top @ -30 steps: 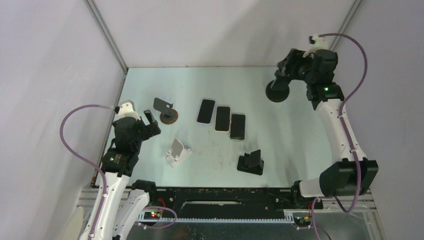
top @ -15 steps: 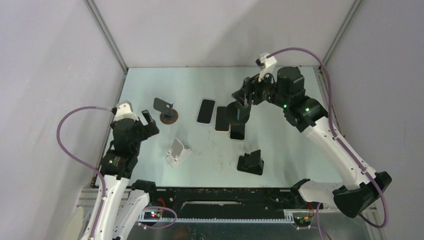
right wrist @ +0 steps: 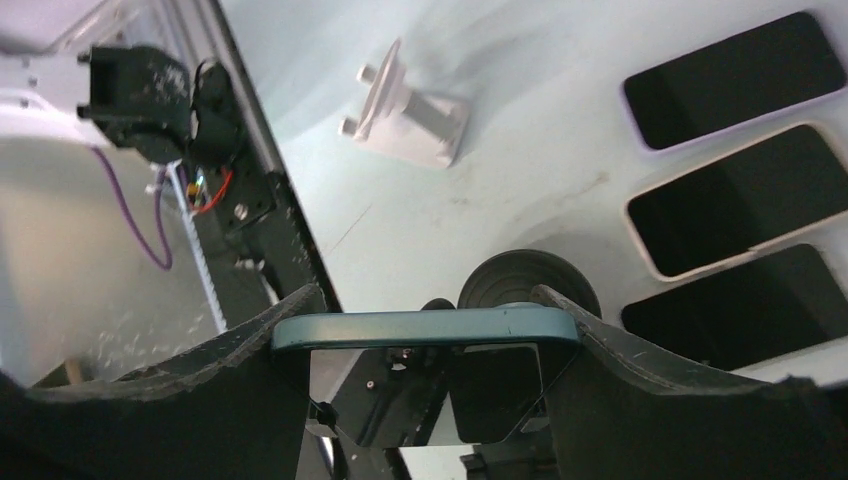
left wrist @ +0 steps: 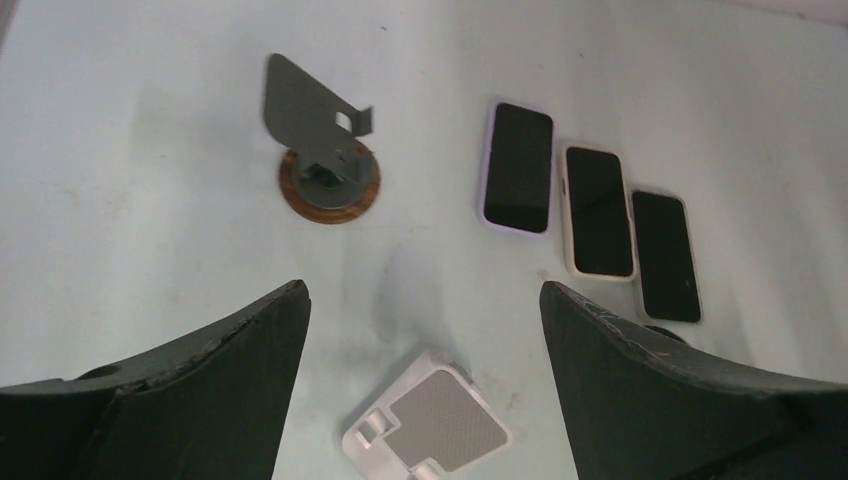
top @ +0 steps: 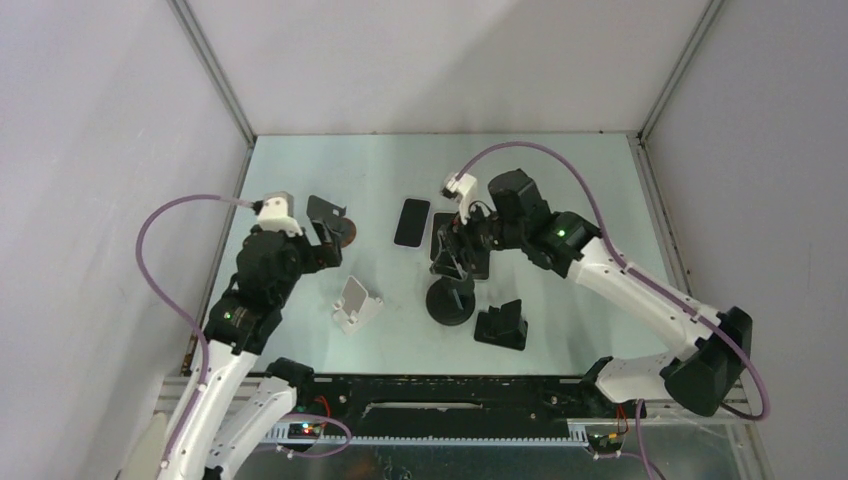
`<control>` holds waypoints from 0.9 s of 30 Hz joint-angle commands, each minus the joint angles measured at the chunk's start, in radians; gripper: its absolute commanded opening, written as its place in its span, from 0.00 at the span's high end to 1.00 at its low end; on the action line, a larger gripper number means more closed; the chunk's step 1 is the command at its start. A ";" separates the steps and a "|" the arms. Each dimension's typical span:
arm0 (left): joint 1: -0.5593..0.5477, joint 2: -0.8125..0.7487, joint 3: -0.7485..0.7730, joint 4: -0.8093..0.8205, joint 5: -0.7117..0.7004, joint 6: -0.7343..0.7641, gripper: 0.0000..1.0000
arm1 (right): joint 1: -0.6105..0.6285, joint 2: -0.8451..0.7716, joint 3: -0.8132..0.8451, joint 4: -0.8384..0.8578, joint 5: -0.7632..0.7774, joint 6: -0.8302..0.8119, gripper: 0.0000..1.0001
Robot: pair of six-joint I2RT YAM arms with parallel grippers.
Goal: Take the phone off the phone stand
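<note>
My right gripper (top: 453, 258) is shut on a teal-cased phone (right wrist: 425, 328), one finger on each long edge. The phone's screen mirrors the surroundings. Below it is a black stand with a round base (top: 450, 303), low over or on the table, near the front centre. The base also shows in the right wrist view (right wrist: 527, 283). I cannot tell whether the phone still sits in the stand. My left gripper (left wrist: 425, 300) is open and empty above a white stand (left wrist: 430, 430).
Three phones lie face up in a row (left wrist: 518, 166) (left wrist: 598, 210) (left wrist: 665, 255). A grey stand on a wooden disc (top: 330, 217) is at the left. A black wedge stand (top: 503, 325) is beside the round base. The white stand shows from above (top: 356, 304).
My right arm swung from the far right corner to the table's front centre, carrying the phone and its round stand along. My left gripper moved slightly forward and right.
</note>
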 commanded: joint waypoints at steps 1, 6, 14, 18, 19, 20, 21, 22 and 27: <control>-0.090 0.032 0.052 0.033 -0.046 0.013 0.07 | 0.013 0.015 0.018 0.068 -0.169 -0.064 1.00; -0.102 0.024 0.028 0.050 0.009 0.004 0.07 | 0.010 0.040 0.008 0.042 -0.212 -0.094 1.00; -0.102 0.028 0.013 0.020 -0.001 0.056 0.04 | -0.009 0.091 0.008 0.012 -0.213 -0.115 0.48; -0.102 0.058 0.052 -0.032 -0.124 0.103 0.00 | -0.020 0.100 0.008 0.022 -0.202 -0.094 0.18; -0.102 0.068 0.061 -0.034 -0.126 0.108 0.00 | -0.019 0.102 0.008 0.024 -0.197 -0.091 0.05; -0.102 0.071 0.061 -0.036 -0.120 0.108 0.00 | -0.020 0.104 0.008 0.029 -0.193 -0.089 0.03; -0.102 0.076 0.060 -0.034 -0.100 0.104 0.00 | -0.020 0.105 0.008 0.032 -0.181 -0.089 0.01; -0.102 0.078 0.059 -0.029 -0.090 0.101 0.00 | -0.020 0.105 0.008 0.038 -0.170 -0.072 0.01; -0.102 0.067 0.036 0.029 0.061 0.093 0.00 | -0.024 0.080 0.009 0.081 -0.099 -0.007 0.01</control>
